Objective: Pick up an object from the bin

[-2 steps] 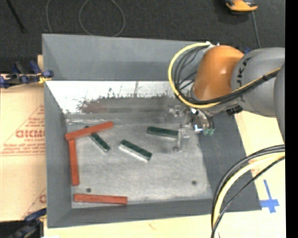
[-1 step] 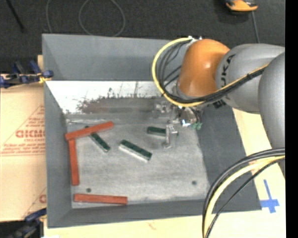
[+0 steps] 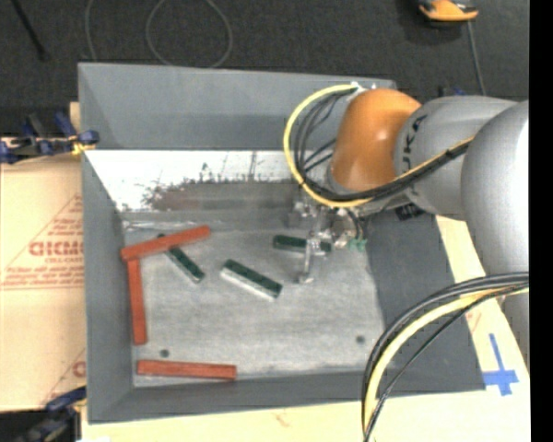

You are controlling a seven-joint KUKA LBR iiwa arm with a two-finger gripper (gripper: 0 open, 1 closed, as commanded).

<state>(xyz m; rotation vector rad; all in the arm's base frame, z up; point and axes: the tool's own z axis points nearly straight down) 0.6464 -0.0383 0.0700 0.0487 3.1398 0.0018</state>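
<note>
The gripper (image 3: 315, 251) sits low over the right part of the bin (image 3: 106, 293) floor, just beside a short dark-green bar (image 3: 288, 242) near the back wall. Whether it is released or clenched cannot be told. A second green bar (image 3: 252, 278) lies near on its left, and orange-red strips (image 3: 164, 243) lie well apart.

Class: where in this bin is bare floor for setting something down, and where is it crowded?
Bare: lower right floor, and between the left red stick, bottom red stick and middle green bar. Crowded: round the gripper.
</note>
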